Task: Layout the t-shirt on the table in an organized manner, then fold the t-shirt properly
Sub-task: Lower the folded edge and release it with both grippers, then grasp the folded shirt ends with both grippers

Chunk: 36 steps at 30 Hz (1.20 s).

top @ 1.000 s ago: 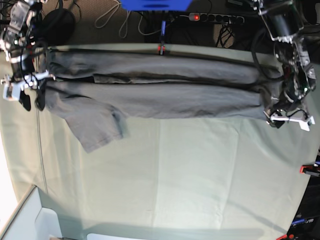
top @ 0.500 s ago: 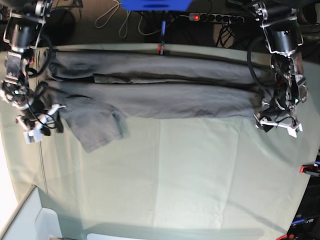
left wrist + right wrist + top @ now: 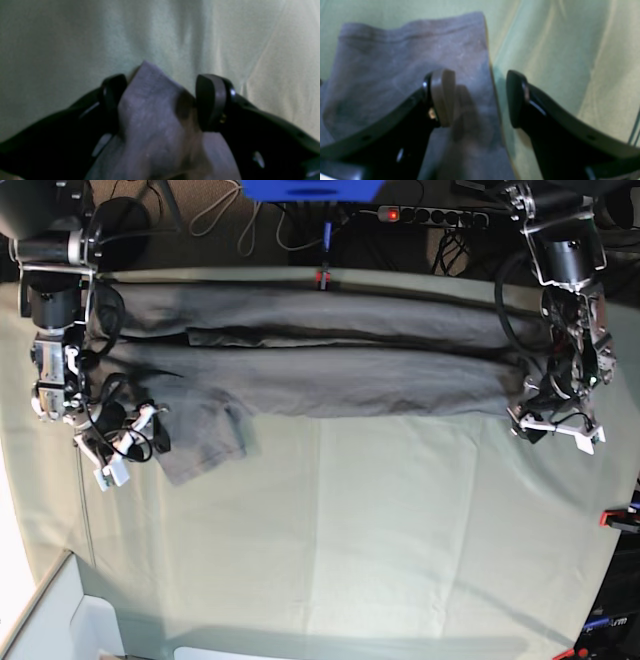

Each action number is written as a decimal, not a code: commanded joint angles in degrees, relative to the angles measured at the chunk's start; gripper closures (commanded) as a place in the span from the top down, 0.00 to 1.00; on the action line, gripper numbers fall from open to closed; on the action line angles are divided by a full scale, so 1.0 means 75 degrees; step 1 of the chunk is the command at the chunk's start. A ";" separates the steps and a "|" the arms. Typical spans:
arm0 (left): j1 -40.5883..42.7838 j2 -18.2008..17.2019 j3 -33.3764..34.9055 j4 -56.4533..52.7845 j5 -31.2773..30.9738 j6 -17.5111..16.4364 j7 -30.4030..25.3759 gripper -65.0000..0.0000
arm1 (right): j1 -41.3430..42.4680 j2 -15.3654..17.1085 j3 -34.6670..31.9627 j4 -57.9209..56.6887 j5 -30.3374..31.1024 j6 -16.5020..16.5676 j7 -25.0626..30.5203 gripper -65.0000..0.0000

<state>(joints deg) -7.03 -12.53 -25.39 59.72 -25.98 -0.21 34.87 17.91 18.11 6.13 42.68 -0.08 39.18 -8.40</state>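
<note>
Right pincer (image 3: 480,100): open; nothing is held between its jaws, and the sleeve edge of the t-shirt (image 3: 407,62) is seen under its left finger, with bare table cloth under the right one.
Left pincer (image 3: 160,102): a bunched corner of the grey shirt is seen between its jaws; it is not yet gripped, as the jaws are still part open.
T-shirt: it is spread in a long band across the far part of the table (image 3: 400,530), already folded lengthwise, with one sleeve left sticking out toward the near side beside the right pincer.
Step in hand: judged to be the folding stage; the loose sleeve is being addressed at one end while the hem end is not yet held at the other.
Next move: the sleeve edge is probably to be pinched and laid back over the band, which calls for the open jaws to be lowered astride the edge.
Beyond: cables and a power strip (image 3: 430,216) are seen past the table's far edge.
</note>
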 commanded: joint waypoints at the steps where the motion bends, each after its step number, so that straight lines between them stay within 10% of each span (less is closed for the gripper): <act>1: -0.0018 -0.0058 -0.0008 0.0013 -0.0012 0.0034 0.0221 0.65 | 0.0290 0.0088 -0.0003 0.0130 0.0122 0.0110 0.0200 0.51; 25: -0.0253 -0.0187 0.0027 0.0002 -0.0012 0.0034 0.0221 0.64 | 0.0384 0.0018 -0.0003 0.0118 0.0110 0.0110 0.0130 0.51; 30: -0.0253 -0.0187 -0.0008 0.0013 -0.0012 0.0034 0.0209 0.37 | 0.0267 0.0018 -0.0015 0.0118 0.0110 0.0110 0.0142 0.51; 36: -0.0253 -0.0187 -0.0008 0.0072 -0.0047 0.0034 0.0209 0.35 | 0.0243 0.0018 -0.0015 0.0118 0.0110 0.0110 0.0142 0.51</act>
<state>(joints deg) -8.12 -13.19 -25.30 59.24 -25.91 0.01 36.69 18.28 17.32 5.93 42.70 -0.03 39.18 -8.56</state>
